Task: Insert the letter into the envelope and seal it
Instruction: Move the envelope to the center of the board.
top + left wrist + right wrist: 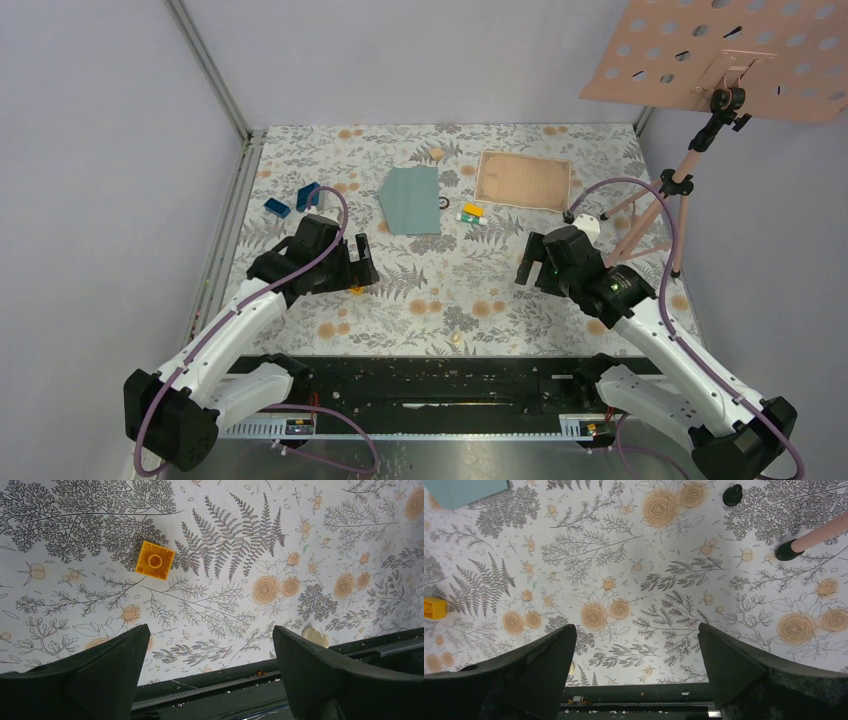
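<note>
The teal envelope (pixel 412 199) lies flat at the middle back of the floral table, its pointed flap toward the left; one corner of the envelope (pixel 464 490) shows at the top left of the right wrist view. The tan letter (pixel 523 180) lies flat to its right, apart from it. My left gripper (pixel 352 268) hovers in front of and left of the envelope, open and empty (pixel 210 630). My right gripper (pixel 530 266) hovers in front of the letter, open, nothing between its fingers (pixel 637 627).
Two blue blocks (pixel 292 201) sit left of the envelope. A small yellow block, a green-and-white glue stick and a black ring (pixel 441 203) lie between envelope and letter. A yellow brick (pixel 155 560) lies by the left gripper. A pink perforated board (pixel 730 55) on a tripod (pixel 660 215) stands at the right.
</note>
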Controlling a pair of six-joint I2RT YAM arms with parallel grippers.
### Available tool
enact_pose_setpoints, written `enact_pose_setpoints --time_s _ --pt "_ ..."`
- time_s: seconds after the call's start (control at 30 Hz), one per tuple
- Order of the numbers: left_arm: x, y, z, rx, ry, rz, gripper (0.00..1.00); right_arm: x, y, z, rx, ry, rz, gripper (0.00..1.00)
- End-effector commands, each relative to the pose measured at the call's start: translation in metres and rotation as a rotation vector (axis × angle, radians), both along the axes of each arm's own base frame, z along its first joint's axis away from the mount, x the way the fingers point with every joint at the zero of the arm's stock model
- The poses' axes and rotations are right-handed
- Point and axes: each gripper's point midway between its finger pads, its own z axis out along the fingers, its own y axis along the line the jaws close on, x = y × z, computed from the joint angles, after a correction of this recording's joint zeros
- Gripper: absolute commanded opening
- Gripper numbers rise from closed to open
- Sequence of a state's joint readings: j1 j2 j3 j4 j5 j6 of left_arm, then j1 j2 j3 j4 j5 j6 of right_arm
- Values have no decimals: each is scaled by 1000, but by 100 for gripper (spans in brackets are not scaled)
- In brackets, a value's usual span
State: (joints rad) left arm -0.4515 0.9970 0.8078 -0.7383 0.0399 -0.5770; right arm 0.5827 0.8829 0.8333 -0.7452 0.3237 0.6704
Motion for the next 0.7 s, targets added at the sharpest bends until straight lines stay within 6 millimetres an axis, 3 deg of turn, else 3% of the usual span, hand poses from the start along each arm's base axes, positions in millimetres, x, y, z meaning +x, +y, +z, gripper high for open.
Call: enact_pose_setpoints --time_s 0.0,0.37,0.67 --pt "16 -5 21 -28 -76 25 97 6 8 12 77 -79 -10 100" --pt "13 -8 26 -43 -83 -8 99 1 -1 8 121 -91 -107 99" --pt "5 -3 6 -37 -62 6 99 1 -14 21 220 -222 -212 98"
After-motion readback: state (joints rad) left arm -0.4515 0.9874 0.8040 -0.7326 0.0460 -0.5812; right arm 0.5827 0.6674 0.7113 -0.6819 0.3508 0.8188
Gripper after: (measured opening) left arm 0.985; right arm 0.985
